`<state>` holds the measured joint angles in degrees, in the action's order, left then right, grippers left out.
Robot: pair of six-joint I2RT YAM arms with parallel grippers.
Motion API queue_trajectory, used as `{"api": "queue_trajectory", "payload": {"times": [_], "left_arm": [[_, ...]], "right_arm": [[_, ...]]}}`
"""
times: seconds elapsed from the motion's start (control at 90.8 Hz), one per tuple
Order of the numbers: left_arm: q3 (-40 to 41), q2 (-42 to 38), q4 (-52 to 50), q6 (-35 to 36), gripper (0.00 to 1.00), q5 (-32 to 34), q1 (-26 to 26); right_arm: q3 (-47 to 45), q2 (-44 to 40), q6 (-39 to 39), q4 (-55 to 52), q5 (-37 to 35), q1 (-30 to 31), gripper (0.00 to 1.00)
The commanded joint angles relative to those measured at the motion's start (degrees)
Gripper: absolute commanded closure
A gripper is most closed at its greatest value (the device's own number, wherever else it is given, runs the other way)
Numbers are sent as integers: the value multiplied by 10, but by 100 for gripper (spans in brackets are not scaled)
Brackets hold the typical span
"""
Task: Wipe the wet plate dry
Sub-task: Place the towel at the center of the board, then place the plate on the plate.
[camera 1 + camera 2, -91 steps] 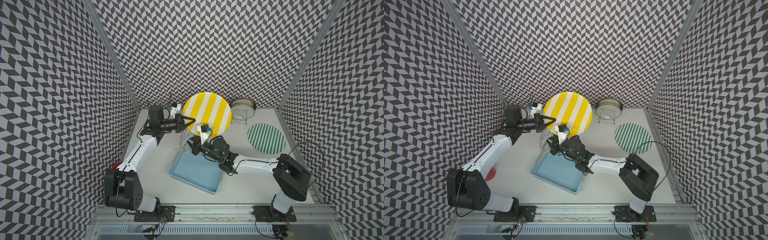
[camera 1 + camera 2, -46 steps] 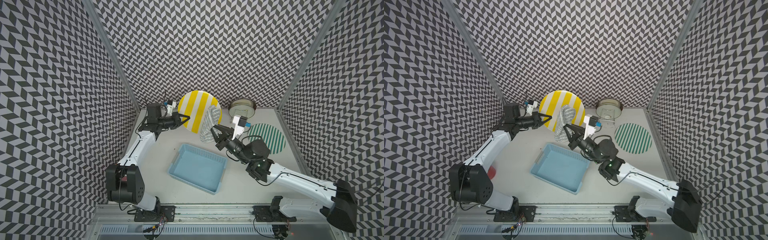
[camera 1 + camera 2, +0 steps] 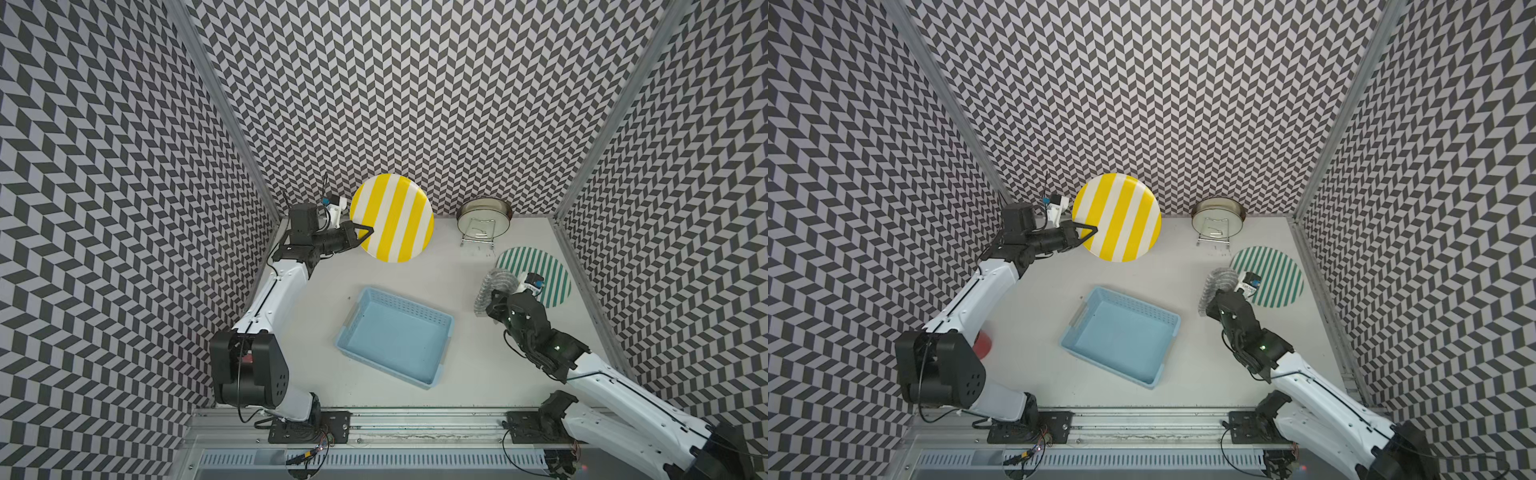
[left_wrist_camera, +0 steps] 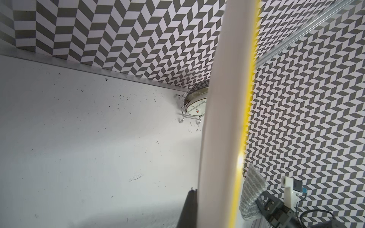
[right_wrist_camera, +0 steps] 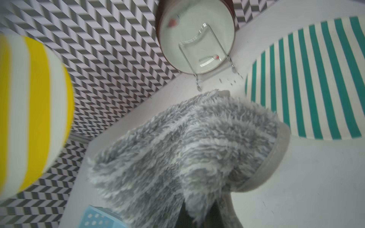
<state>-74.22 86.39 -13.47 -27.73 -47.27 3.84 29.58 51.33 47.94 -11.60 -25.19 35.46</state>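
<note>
The yellow-striped plate [image 3: 392, 218] is held off the counter [image 3: 478, 374] at the back left, tilted so that its striped face shows in both top views. The left end effector [image 3: 365, 232] is clamped on the plate's rim. No drops or wet sheen can be made out on the face, so the pictures do not show how dry it is.

The grey fluffy cloth [image 3: 494, 284] is well apart from the plate, across the counter to the right. It is pinched in the closed right end effector [image 3: 496, 300] and bunches above the jaws in the right wrist view. It hangs just beside a green-striped plate [image 3: 544, 270] that lies flat on the counter.

The step in hand looks like a break in the wiping, with the plate presented and the cloth off it. If the face needs more, the next move calls for the right arm to carry the cloth back across and press it flat against the stripes while the left grip holds firm. A sideways push could twist the plate in its rim grip.

By count there are:
- three dishes, namely the two striped plates and one pale dish [image 3: 484, 216] leaning in a single wire stand [image 3: 478, 241] at the back wall
- one cloth
- one empty blue basket [image 3: 446, 322] in the middle
- one small red object [image 3: 983, 344], half hidden by the left arm's base
</note>
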Motion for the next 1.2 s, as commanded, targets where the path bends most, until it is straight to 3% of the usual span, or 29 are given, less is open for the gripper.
{"api": "queue_trajectory", "payload": {"times": [0.0, 0.132, 0.242, 0.286, 0.331, 0.507, 0.606, 0.804, 0.992, 1.19], "left_arm": [[-16, -36, 26, 27, 100, -6, -2], [-14, -38, 19, 34, 100, -6, -1], [-13, -38, 10, 41, 100, -8, -1], [-12, -38, 6, 58, 100, -9, -1], [-13, -38, 1, 70, 100, -13, -1], [-15, -42, -16, 126, 100, -64, 1], [-19, -42, -36, 172, 100, -97, 4], [-40, -37, -143, 289, 100, -181, 26], [-57, -37, -237, 372, 100, -250, 41], [-66, -36, -285, 413, 100, -257, 64]], "right_arm": [[-18, 47, 18, -7, 29, -2, 87], [0, 129, 10, -15, 82, -2, 84], [33, 161, -9, -39, 90, -2, 33], [46, 154, -19, -50, 86, -2, 21], [56, 140, -34, -53, 86, -3, 18], [82, 30, -108, -23, 89, -18, 11], [99, -8, -155, 7, 163, -54, 9], [114, -19, -190, 91, 389, -113, 9], [92, -11, -167, 173, 486, -131, 11], [76, 12, -138, 259, 587, -135, 21]]}}
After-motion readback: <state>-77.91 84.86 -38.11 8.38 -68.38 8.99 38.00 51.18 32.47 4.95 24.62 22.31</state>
